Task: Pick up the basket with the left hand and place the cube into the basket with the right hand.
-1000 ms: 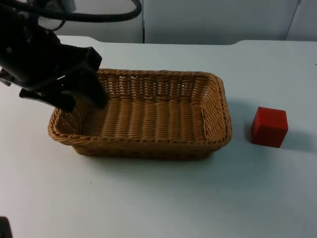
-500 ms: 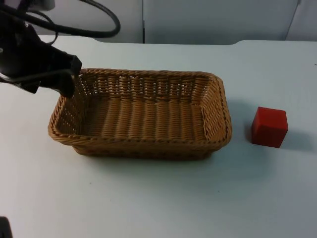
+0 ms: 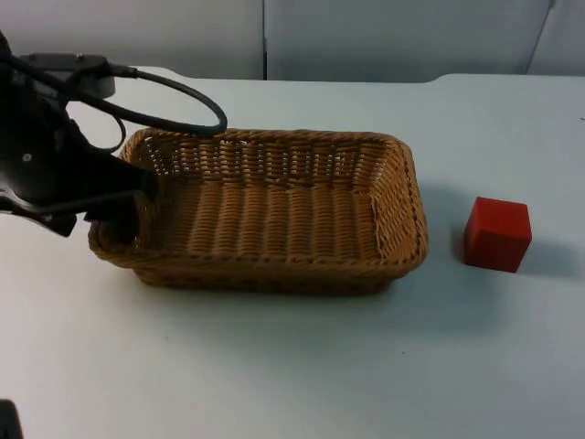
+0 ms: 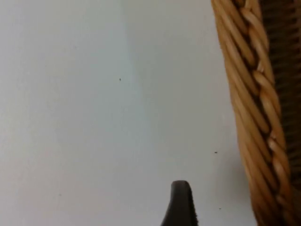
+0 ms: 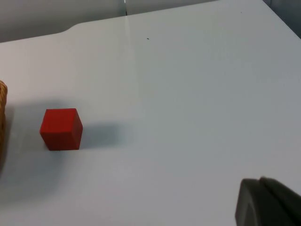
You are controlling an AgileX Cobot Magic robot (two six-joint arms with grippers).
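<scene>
- The wicker basket (image 3: 274, 210) sits flat on the white surface (image 3: 292, 366), and the red cube (image 3: 496, 234) is off past the basket's far short end, apart from it and not touched yet.
- The left gripper (image 3: 119, 219) is down at the basket's other short end, right at the rim. From the wrist camera, one black fingertip (image 4: 178, 205) is outside the braided rim (image 4: 256, 117), just beside it. I'd guess the other finger is inside the wall, but honestly I can't tell whether the gripper is open or already pinching.
- To do this step well, I'd get the rim seated deep between the fingers before closing, clamp mid-way along that short edge, and then lift straight up so the basket doesn't swing or tip.
- The left arm comes in from above and reaches down steeply onto that end of the basket.
- The right gripper (image 5: 270, 205) waits well away from the cube, facing it across bare surface. I can't tell whether it's open or closed either.
</scene>
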